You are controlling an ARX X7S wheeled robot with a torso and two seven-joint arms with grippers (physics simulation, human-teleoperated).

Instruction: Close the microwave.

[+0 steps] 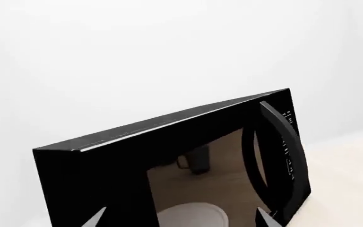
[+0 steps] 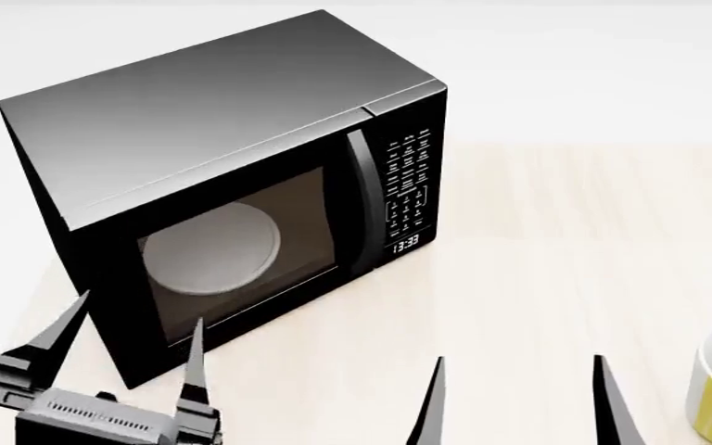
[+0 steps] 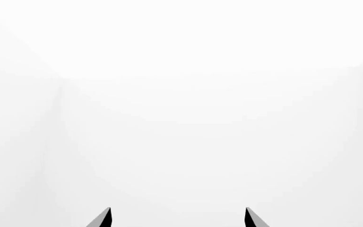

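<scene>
Seemingly shut already, the large black boxy microwave (image 2: 226, 185) fills upper left; left end effector (image 2: 127, 357), spread wide and empty, could shove it across the table (image 2: 554, 241).

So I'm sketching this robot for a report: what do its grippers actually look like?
Both are dark. The left gripper has two long, thin black-grey fingers tapering to sharp points, set on a blocky dark grey base with ribbed detailing. The right gripper shows only two matching pointed blades. No cables, markings or sleeves are visible.
</scene>
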